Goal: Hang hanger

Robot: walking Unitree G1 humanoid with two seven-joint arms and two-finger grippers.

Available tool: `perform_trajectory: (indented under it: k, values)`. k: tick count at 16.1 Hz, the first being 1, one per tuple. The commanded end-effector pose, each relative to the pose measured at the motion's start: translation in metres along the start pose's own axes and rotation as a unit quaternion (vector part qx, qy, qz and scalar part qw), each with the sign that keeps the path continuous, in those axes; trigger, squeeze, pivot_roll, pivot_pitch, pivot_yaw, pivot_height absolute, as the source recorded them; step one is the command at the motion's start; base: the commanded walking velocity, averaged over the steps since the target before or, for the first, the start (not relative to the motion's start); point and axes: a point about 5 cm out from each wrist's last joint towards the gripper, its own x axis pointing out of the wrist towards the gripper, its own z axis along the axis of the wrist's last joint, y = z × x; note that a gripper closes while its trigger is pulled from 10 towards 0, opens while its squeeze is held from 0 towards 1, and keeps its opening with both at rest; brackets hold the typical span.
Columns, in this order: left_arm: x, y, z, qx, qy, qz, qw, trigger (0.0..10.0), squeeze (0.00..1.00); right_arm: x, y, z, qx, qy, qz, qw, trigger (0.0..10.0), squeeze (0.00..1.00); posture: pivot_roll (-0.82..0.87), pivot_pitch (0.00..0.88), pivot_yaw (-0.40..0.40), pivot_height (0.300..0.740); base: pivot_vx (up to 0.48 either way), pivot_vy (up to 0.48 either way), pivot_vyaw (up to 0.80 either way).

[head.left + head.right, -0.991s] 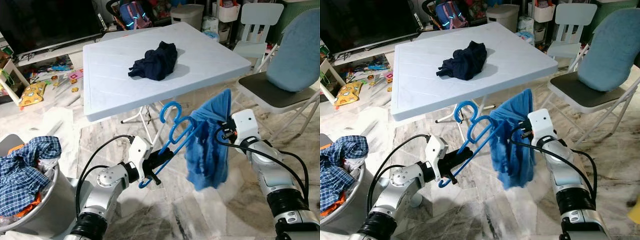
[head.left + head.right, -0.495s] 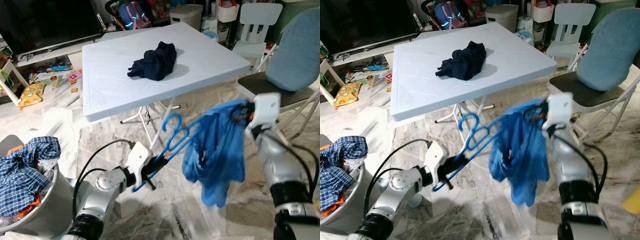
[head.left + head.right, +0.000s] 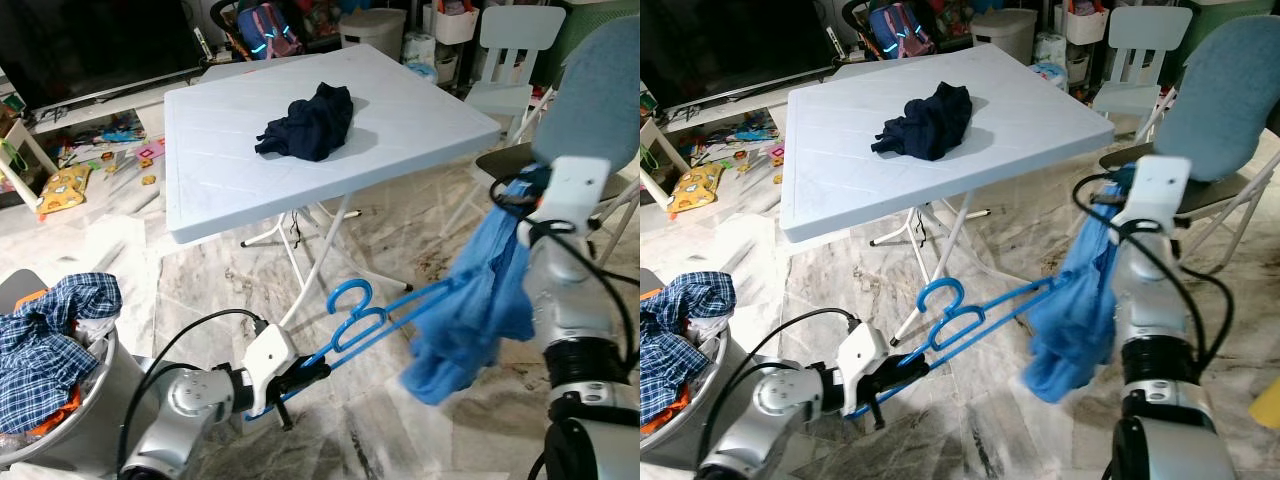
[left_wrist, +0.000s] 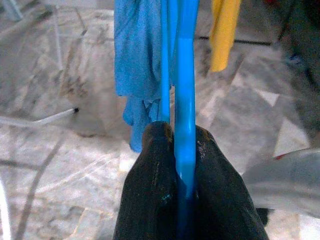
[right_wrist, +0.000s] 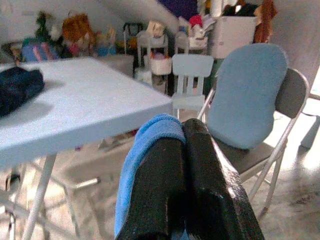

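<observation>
A bright blue plastic hanger stretches low over the marble floor, hook up near the table legs. My left gripper (image 3: 300, 380) is shut on its lower end, and in the left wrist view the black fingers (image 4: 155, 185) pinch the blue bars (image 4: 184, 125). A blue garment (image 3: 480, 310) hangs from my right gripper (image 3: 520, 192), which is shut on its top edge beside the chair. The hanger's far end reaches into the cloth (image 3: 1070, 320). In the right wrist view the blue fabric (image 5: 145, 160) drapes over the closed fingers (image 5: 195, 180).
A white folding table (image 3: 220, 150) stands ahead with a dark navy garment (image 3: 310, 120) on it. A grey chair with a blue cushion (image 3: 600, 90) is at the right. A laundry basket (image 3: 90, 410) with plaid clothes sits at my left. Toys litter the far floor.
My right gripper has swung right and up toward the chair, pulling the blue garment along. My left gripper has dropped lower, so the hanger now lies flatter and stretched out.
</observation>
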Motion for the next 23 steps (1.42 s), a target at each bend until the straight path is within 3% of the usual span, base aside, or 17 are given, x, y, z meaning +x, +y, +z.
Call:
perform_trajectory:
  k: [1,4,5,6,7,8,9,10,11,12,14,17,19,21,22,23]
  values:
    - [-0.006,0.002,0.005,-0.008,-0.010,-0.006,1.000,0.0,0.00,0.004,0.005,0.005,-0.001,-0.007,0.000,1.000,0.0,0.00,-0.23,0.000,0.116,0.740,0.000,0.000,0.00]
    - [-0.011,0.010,0.010,-0.046,-0.056,0.063,0.995,0.0,0.00,-0.001,0.004,-0.008,-0.012,0.019,0.003,1.000,0.0,0.00,-0.23,0.000,0.116,0.740,0.000,0.000,0.00]
    - [-0.016,0.019,0.018,-0.058,-0.095,0.130,0.985,0.0,0.00,-0.004,0.003,-0.013,-0.018,0.023,0.011,1.000,0.0,0.00,-0.23,0.000,0.115,0.740,0.000,0.000,0.00]
    - [-0.024,0.034,0.021,-0.070,-0.125,0.242,0.960,0.0,0.00,-0.008,0.001,-0.016,-0.021,0.024,0.020,0.999,0.0,0.00,-0.22,0.000,0.113,0.740,0.000,0.000,0.00]
    - [-0.030,0.040,0.021,-0.080,-0.133,0.294,0.943,0.0,0.00,-0.010,-0.001,-0.018,-0.019,0.023,0.028,0.999,0.0,0.00,-0.22,0.000,0.112,0.740,0.000,0.000,0.00]
    - [-0.033,0.041,0.021,-0.083,-0.139,0.313,0.936,0.0,0.00,-0.012,-0.001,-0.019,-0.020,0.021,0.038,0.999,0.0,0.00,-0.21,0.000,0.110,0.740,0.000,0.000,0.00]
    - [-0.039,0.040,0.019,-0.092,-0.141,0.373,0.912,2.6,0.00,-0.018,-0.002,-0.019,-0.023,0.014,0.065,0.998,0.0,0.00,-0.20,0.000,0.108,0.740,0.000,0.000,0.00]
    - [-0.038,0.038,0.021,-0.090,-0.143,0.394,0.904,3.5,0.00,-0.021,-0.002,-0.016,-0.022,0.005,0.078,0.997,0.0,0.00,-0.21,0.000,0.109,0.740,0.000,0.000,0.00]
    - [-0.031,0.036,0.021,-0.084,-0.130,0.405,0.901,8.6,0.00,-0.024,-0.001,-0.011,-0.017,-0.008,0.094,0.995,0.0,0.00,-0.21,0.000,0.112,0.740,0.000,0.000,0.00]
    - [-0.025,0.036,0.023,-0.084,-0.126,0.409,0.900,10.0,0.00,-0.027,0.002,-0.005,-0.010,-0.022,0.106,0.994,0.0,0.00,-0.22,0.000,0.115,0.740,0.000,0.000,0.00]
    - [-0.022,0.039,0.031,-0.076,-0.139,0.430,0.889,10.0,0.00,-0.041,0.017,0.006,-0.003,-0.053,0.140,0.989,0.3,0.00,-0.24,0.000,0.139,0.740,0.000,0.000,0.00]
    - [-0.027,0.048,0.038,-0.063,-0.144,0.471,0.868,10.0,0.00,-0.064,0.038,0.023,-0.037,-0.112,0.175,0.978,0.0,0.00,-0.26,0.000,0.155,0.740,0.000,0.000,0.00]
    - [-0.028,0.052,0.038,-0.074,-0.147,0.485,0.859,10.0,0.00,-0.070,0.045,0.026,-0.029,-0.112,0.181,0.977,0.0,0.00,-0.26,0.000,0.161,0.740,0.000,0.000,0.00]
    - [-0.026,0.053,0.043,-0.074,-0.155,0.486,0.857,10.0,0.00,-0.072,0.042,0.021,-0.024,-0.092,0.173,0.980,0.0,0.00,-0.26,0.000,0.159,0.740,0.000,0.000,0.00]
    - [-0.026,0.053,0.045,-0.073,-0.159,0.487,0.856,10.0,0.00,-0.072,0.042,0.021,-0.024,-0.089,0.174,0.980,1.7,0.00,-0.25,0.000,0.160,0.740,0.000,0.000,0.00]
    - [-0.025,0.053,0.052,-0.073,-0.173,0.487,0.853,10.0,0.00,-0.073,0.040,0.019,-0.032,-0.076,0.177,0.981,10.0,0.00,-0.25,0.000,0.160,0.740,0.000,0.000,0.00]
